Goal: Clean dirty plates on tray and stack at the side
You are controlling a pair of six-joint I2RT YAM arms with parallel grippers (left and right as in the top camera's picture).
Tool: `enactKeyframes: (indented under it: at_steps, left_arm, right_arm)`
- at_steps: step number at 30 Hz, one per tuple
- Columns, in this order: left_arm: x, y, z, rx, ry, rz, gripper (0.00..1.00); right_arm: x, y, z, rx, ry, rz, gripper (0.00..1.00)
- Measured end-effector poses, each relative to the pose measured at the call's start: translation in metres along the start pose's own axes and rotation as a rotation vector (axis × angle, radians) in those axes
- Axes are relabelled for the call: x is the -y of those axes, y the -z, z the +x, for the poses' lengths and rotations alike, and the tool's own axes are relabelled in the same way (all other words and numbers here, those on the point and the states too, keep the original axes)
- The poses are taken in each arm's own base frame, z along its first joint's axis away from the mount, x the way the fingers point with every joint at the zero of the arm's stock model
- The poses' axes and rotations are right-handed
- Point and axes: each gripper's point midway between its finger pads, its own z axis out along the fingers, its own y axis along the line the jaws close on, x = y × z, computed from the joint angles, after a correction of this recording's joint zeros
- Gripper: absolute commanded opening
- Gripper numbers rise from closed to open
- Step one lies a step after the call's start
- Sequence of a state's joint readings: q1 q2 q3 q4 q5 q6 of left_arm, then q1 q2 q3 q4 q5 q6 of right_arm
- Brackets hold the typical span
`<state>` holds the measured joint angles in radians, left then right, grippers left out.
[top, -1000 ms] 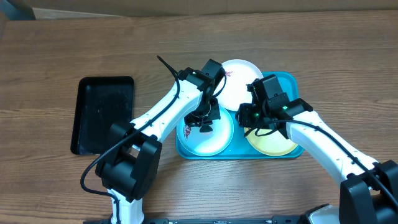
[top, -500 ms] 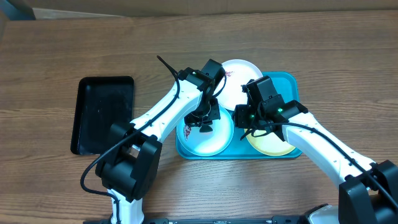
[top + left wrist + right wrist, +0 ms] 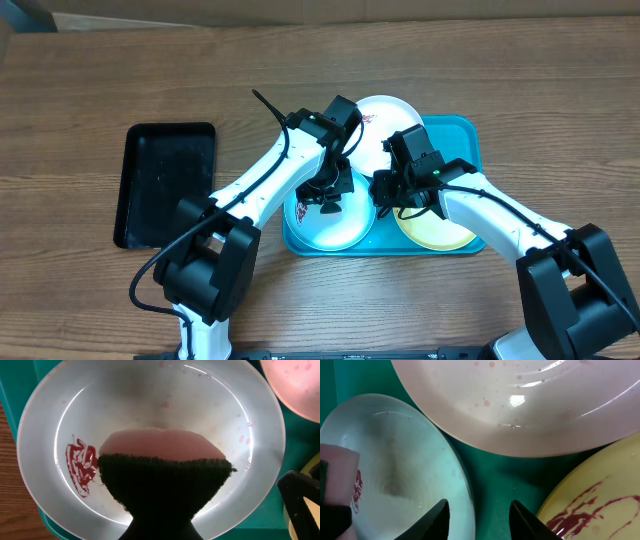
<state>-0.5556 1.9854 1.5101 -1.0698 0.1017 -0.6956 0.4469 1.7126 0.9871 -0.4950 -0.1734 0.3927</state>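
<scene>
On the turquoise tray [image 3: 470, 135] lie three plates: a white one [image 3: 390, 120] at the back, a pale blue one [image 3: 340, 225] front left, a yellow-green one [image 3: 440, 230] front right. My left gripper [image 3: 328, 197] is shut on a pink sponge with a dark scouring side [image 3: 165, 472], held above the pale blue plate [image 3: 150, 405] beside a red smear [image 3: 82, 467]. My right gripper [image 3: 482, 520] is open, its fingers [image 3: 440, 517] straddling that plate's right rim [image 3: 465, 505]. Red smears [image 3: 585, 507] streak the yellow-green plate [image 3: 620, 475]. Pink specks dot the white plate [image 3: 530, 395].
A smaller black tray [image 3: 165, 185] lies on the wooden table [image 3: 100, 90] left of the turquoise tray. Both arms cross over the turquoise tray's middle, close to each other.
My right gripper has moved left, from above the yellow-green plate to the pale blue plate's right rim. The left arm and sponge have stayed put.
</scene>
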Motion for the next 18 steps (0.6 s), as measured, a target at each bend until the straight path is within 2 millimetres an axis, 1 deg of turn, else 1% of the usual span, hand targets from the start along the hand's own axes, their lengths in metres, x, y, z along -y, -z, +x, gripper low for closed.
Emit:
enactKeyframes:
  at_steps: [7, 11, 14, 16, 18]
  left_arm:
    - [0.0, 0.0, 0.0, 0.001, 0.0, 0.0, 0.04]
    - [0.0, 0.0, 0.0, 0.001, 0.0, 0.0, 0.04]
    - [0.0, 0.0, 0.0, 0.001, 0.0, 0.0, 0.04]
    - [0.0, 0.0, 0.0, 0.001, 0.0, 0.0, 0.04]
    - [0.0, 0.0, 0.0, 0.001, 0.0, 0.0, 0.04]
  right_arm:
    - [0.0, -0.001, 0.0, -0.002, 0.0, -0.002, 0.33]
    - [0.003, -0.011, 0.004, -0.025, -0.005, 0.005, 0.28]
    - [0.002, -0.017, 0.006, -0.036, -0.007, -0.007, 0.27]
    - [0.0, -0.018, 0.006, -0.041, -0.005, -0.019, 0.22]
    - [-0.002, -0.018, 0.005, -0.039, -0.002, -0.029, 0.14]
